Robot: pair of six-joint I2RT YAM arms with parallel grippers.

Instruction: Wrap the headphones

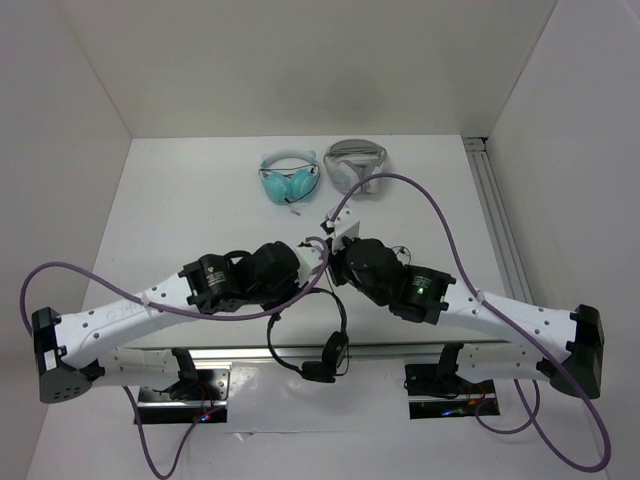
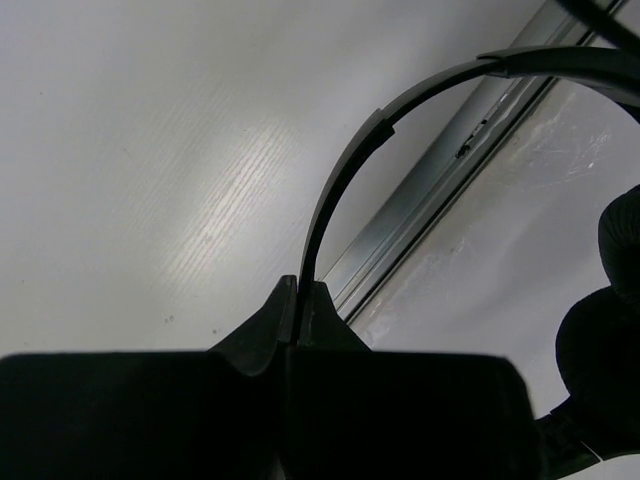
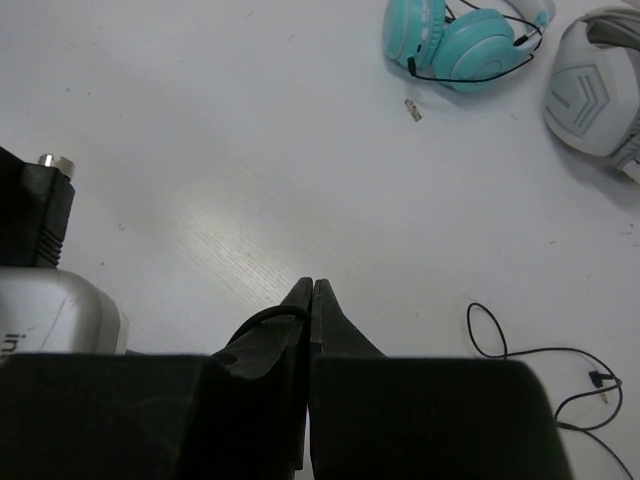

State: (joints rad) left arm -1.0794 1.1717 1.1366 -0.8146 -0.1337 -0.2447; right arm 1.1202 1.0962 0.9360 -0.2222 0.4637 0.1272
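Note:
The black headphones (image 1: 325,352) hang in the air over the table's near edge. My left gripper (image 1: 318,275) is shut on their thin headband (image 2: 345,170), and in the left wrist view the jaws (image 2: 300,287) pinch it partway along. The round ear pads (image 2: 608,370) hang at the right of that view. My right gripper (image 1: 330,255) is close beside the left one. It (image 3: 312,287) is shut on the thin black cable (image 3: 262,318), which loops over its left finger. The cable's loose end (image 3: 540,353) with the plug (image 3: 601,378) lies on the table.
Teal headphones (image 1: 290,181) and white-and-grey headphones (image 1: 356,165) lie at the back of the table; both also show in the right wrist view, teal (image 3: 460,40) and white-and-grey (image 3: 592,95). A small plug-like piece (image 3: 411,107) lies near the teal pair. A metal rail (image 2: 440,190) runs along the near edge.

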